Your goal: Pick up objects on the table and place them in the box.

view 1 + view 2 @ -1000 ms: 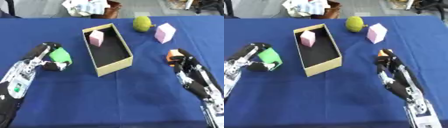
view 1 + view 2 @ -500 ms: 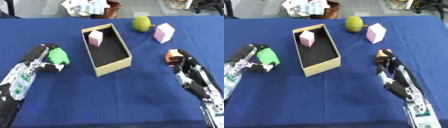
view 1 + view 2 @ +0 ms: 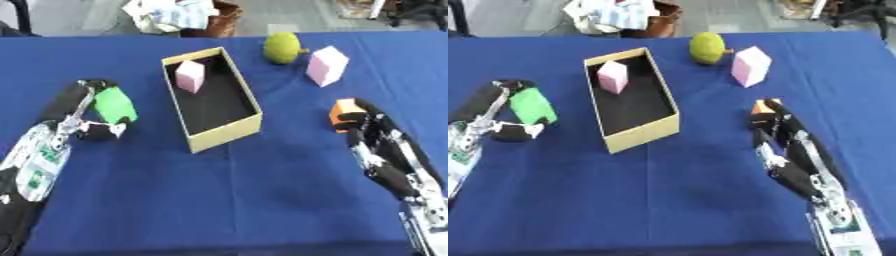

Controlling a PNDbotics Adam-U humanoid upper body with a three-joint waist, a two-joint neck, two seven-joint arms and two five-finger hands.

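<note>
Left eye view: left robot hand (image 3: 87, 117) curled around the green block (image 3: 114, 105), box (image 3: 226, 137) just to its right; right robot hand (image 3: 363, 125) curled on an orange piece (image 3: 343, 114).

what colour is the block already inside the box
Pink. The block stands at the far end of the box, clearest in the left eye view.

Both views come from my head, looking steeply down at the blue tabletop (image 3: 245, 200) from close above its near edge. They face the far edge and share almost the whole scene: the box (image 3: 213, 98) sits near centre, shifted slightly leftward in the right eye view.
</note>
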